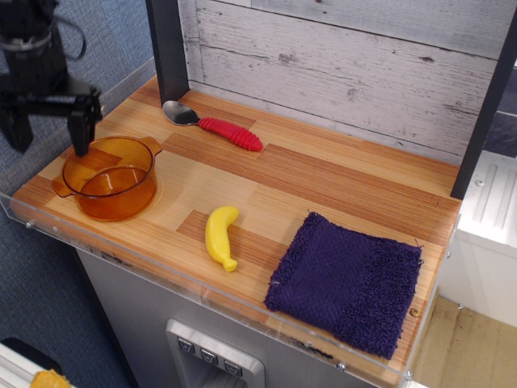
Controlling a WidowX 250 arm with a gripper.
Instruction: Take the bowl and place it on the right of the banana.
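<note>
The amber-orange bowl (109, 179) stands upright at the front left of the wooden table (323, 178), with two small side handles. The yellow banana (220, 235) lies to its right near the front edge. My gripper (48, 145) is open and empty, hanging just above the bowl's rear left rim. Its right finger (81, 133) is above the rim and its left finger (18, 129) is outside the bowl, off the table's left edge. Neither finger touches the bowl.
A spoon with a red handle (230, 133) lies at the back. A purple cloth (347, 283) covers the front right. A dark post (166, 48) stands at the back left. A clear lip (161, 275) runs along the front edge.
</note>
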